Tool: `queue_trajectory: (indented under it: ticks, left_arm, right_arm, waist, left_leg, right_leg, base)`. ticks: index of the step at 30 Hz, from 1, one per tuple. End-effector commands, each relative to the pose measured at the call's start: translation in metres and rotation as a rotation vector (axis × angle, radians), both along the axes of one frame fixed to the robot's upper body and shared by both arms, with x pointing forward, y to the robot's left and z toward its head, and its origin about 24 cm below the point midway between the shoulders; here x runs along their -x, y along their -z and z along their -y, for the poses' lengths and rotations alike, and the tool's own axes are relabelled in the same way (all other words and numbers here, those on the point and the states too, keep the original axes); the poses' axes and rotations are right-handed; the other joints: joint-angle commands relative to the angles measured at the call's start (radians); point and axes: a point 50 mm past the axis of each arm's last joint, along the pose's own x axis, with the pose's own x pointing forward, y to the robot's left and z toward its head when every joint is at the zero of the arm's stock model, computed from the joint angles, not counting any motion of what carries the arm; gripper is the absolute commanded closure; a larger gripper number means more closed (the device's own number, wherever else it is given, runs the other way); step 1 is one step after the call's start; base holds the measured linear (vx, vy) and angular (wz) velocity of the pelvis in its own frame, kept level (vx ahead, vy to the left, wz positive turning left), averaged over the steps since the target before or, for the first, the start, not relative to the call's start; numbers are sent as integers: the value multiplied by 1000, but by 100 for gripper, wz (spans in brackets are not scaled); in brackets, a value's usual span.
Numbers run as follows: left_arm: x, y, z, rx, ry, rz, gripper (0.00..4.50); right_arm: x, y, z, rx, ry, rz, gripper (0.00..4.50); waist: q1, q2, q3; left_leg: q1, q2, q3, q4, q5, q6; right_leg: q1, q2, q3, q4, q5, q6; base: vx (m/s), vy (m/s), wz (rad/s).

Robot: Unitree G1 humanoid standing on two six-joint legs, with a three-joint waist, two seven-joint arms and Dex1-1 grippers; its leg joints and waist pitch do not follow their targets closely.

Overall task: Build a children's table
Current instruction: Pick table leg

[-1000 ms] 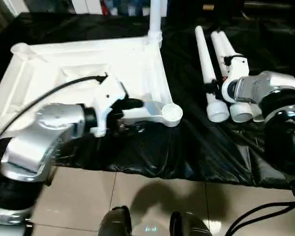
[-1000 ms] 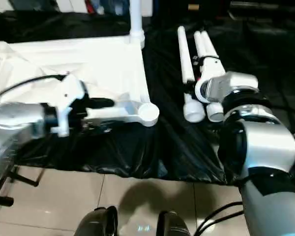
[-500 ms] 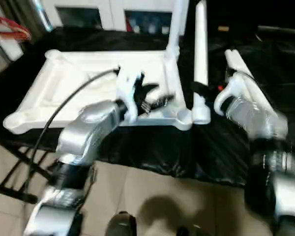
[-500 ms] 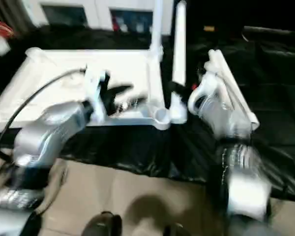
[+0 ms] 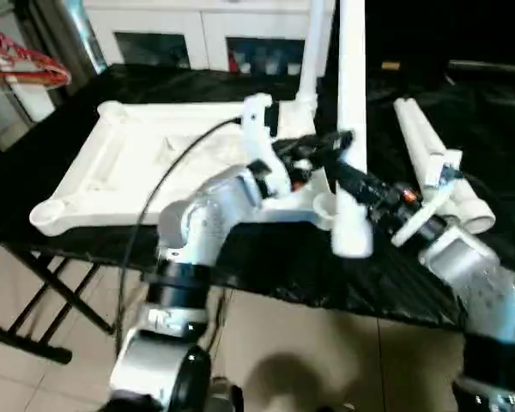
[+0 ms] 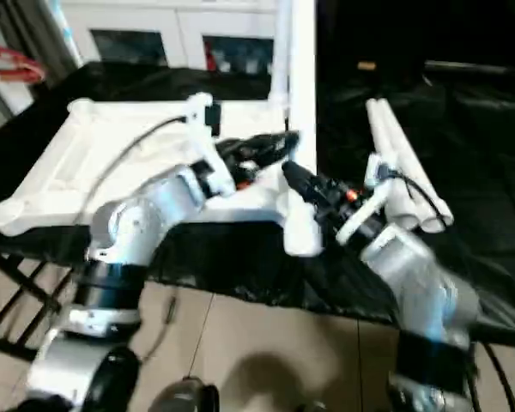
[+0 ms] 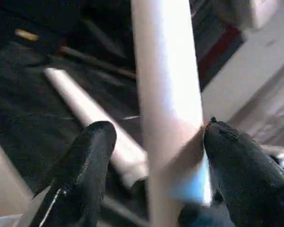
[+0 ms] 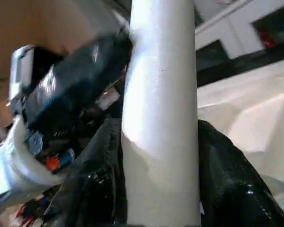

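Your right tool (image 5: 354,182) is clamped around the lower part of a white table leg (image 5: 352,129), which stands upright just off the near right corner of the overturned tabletop (image 5: 137,163); in the right wrist view the black fingers (image 8: 227,175) hug the shaft on both sides. Your left tool (image 5: 322,148) reaches across from the tabletop side to the same leg a little higher up, its fingers (image 7: 92,156) spread wider than the shaft: one pad touches the leg, the other stands apart from it, so it reads as bracketing rather than gripping. The leg's thick end (image 5: 350,236) hangs beside the near right corner socket (image 5: 324,204), not yet in it as far as you can judge from the head views. The tabletop lies ribbed side up on the black-draped bench (image 5: 266,257). Beyond your tools, one leg (image 5: 311,51) already stands upright at the far right corner, so that one appears fitted. The near left socket (image 5: 45,215) and the far left socket (image 5: 110,110) are open and empty. To the right of the tabletop, well apart from it, spare legs (image 5: 429,159) lie on the black cover; at least two can be made out. By this reckoning you have one leg in, one in hand, and two more to seat before the table can be turned upright. A white cabinet (image 5: 206,34) with glass doors stands behind the bench.
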Motion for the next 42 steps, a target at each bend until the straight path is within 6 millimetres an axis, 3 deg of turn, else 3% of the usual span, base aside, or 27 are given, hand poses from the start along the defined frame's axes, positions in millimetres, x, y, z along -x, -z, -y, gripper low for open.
queue_trajectory:
  ticks: [1, 4, 5, 6, 7, 9, 12, 13, 15, 19, 20, 21, 23, 26, 29, 33, 34, 37, 39, 40, 42]
  left_arm:
    - [6, -11, 1, 75, 54, -2, 107]
    - [11, -11, 2, 100, 90, -34, 107]
    - [13, -10, 2, 99, 99, -43, 107]
    - [13, -9, 3, 96, 102, -45, 107]
    - [14, -6, 3, 73, 101, -55, 107]
    - [12, 0, 3, 27, 61, -88, 107]
    - [7, 3, -1, 26, 9, -122, 107]
    - [6, 3, -2, 35, 2, -127, 123]
    - [4, 1, -5, 56, -3, -133, 140]
    - [4, -10, -11, 155, 50, -111, 174]
    - [4, -10, -12, 172, 62, -113, 178]
    - [4, -10, -12, 174, 80, -113, 180]
    - [5, -9, -11, 160, 98, -105, 198]
    - [8, -6, -8, 124, 140, -89, 222]
    - [10, -6, -8, 116, 155, -76, 256]
    - [9, -8, -10, 112, 143, -67, 264]
    - [6, -8, -12, 98, 102, -61, 265]
    - [0, -9, -15, 47, 19, -27, 265]
    - [0, -9, -15, 47, 19, -27, 265]
    - [-1, -9, -15, 11, -4, -12, 265]
    - [-2, -11, -12, -100, -83, 41, 266]
  right_arm:
    - [3, -7, -5, -5, -22, 25, 268]
    - [6, -8, -10, 23, -46, 28, 268]
    - [8, -9, -12, 24, -65, 31, 268]
    - [9, -9, -13, 23, -73, 33, 268]
    - [12, -10, -15, 16, -92, 34, 268]
    - [15, -12, -20, 9, -122, 36, 268]
    - [19, -15, -25, -2, -162, 51, 268]
    - [19, -15, -25, -7, -165, 53, 268]
    - [20, -15, -24, -21, -169, 57, 268]
    - [29, -15, -23, -81, -245, 55, 268]
    - [30, -14, -22, -82, -254, 49, 268]
    - [31, -11, -22, -71, -267, 33, 268]
    - [32, -9, -22, -63, -275, 26, 268]
    - [32, -8, -23, -52, -281, 19, 268]
    - [31, -10, -23, -49, -281, 20, 268]
    - [28, -12, -22, -19, -259, 33, 268]
    - [26, -12, -23, 0, -241, 34, 233]
    - [24, -11, -24, 38, -214, 35, 196]
    - [24, -11, -24, 38, -214, 35, 181]
    - [22, -10, -24, 57, -192, 29, 171]
    - [18, -10, -30, 167, -124, 24, 165]
  waist:
    - [2, -24, -102]
    - [1, -24, -102]
    - [1, -30, -102]
    - [3, -25, -105]
    - [0, -38, -106]
    - [4, -31, -107]
    - [3, -30, -110]
    - [4, -23, -111]
    - [4, -28, -111]
    - [4, -13, -111]
    - [4, -17, -111]
    - [4, -12, -112]
    - [2, -14, -111]
    - [1, -5, -111]
    - [0, -8, -110]
    - [0, -7, -112]
    - [0, -7, -112]
    - [-1, -7, -112]
    - [-2, -7, -113]
    - [-2, -13, -113]
    - [-3, -10, -115]
  left_leg:
    - [22, 46, -32, -76, -190, 19]
    - [26, 46, -32, -75, -196, 17]
    - [26, 45, -31, -76, -191, 19]
    - [26, 46, -31, -76, -178, 21]
    - [23, 47, -30, -79, -161, 28]
    - [23, 47, -31, -79, -151, 31]
    - [24, 47, -31, -79, -161, 22]
    - [23, 47, -32, -80, -163, 18]
    - [22, 45, -31, -80, -160, 17]
    - [23, 44, -32, -78, -176, 17]
    - [24, 45, -32, -80, -184, 19]
    - [25, 46, -34, -80, -184, 18]
    - [24, 46, -34, -83, -189, 16]
    - [26, 46, -35, -84, -205, 6]
    - [27, 45, -35, -85, -215, 2]
    - [26, 43, -34, -83, -207, 4]
    - [25, 43, -34, -84, -205, 4]
    - [26, 46, -36, -87, -213, -2]
    - [27, 44, -35, -86, -214, -3]
    - [26, 44, -34, -87, -208, 1]
    - [25, 46, -36, -89, -187, -1]
  right_leg:
    - [45, -96, 44, -106, -411, -113]
    - [43, -93, 44, -110, -415, -104]
    - [44, -92, 44, -110, -412, -100]
    - [45, -92, 45, -108, -400, -95]
    - [48, -89, 44, -108, -380, -90]
    - [44, -90, 46, -105, -366, -91]
    - [46, -89, 46, -106, -356, -83]
    - [47, -90, 46, -106, -355, -82]
    - [48, -91, 45, -107, -353, -81]
    - [49, -90, 44, -109, -347, -90]
    - [49, -89, 43, -111, -352, -87]
    - [49, -89, 43, -109, -349, -88]
    - [49, -88, 43, -113, -360, -76]
    - [47, -89, 44, -116, -396, -61]
    - [46, -89, 43, -120, -407, -58]
    - [46, -89, 42, -122, -428, -46]
    - [46, -89, 42, -123, -434, -42]
    - [43, -87, 42, -124, -442, -30]
    - [44, -88, 42, -124, -444, -25]
    - [45, -88, 42, -125, -439, -25]
    - [45, -85, 43, -120, -404, -22]
  base:
    - [0, 0, 0]
    - [0, 0, 0]
    - [0, 0, 0]
    - [0, 0, 0]
    - [0, 0, 0]
    - [0, 0, 0]
    - [0, 0, 0]
    - [0, 0, 0]
    - [0, 0, 0]
    - [0, 0, 0]
    - [0, 0, 0]
    - [0, 0, 0]
    - [0, 0, 0]
    - [0, 0, 0]
    - [0, 0, 0]
    - [0, 0, 0]
    - [0, 0, 0]
    - [0, 0, 0]
    - [0, 0, 0]
    - [0, 0, 0]
    - [0, 0, 0]
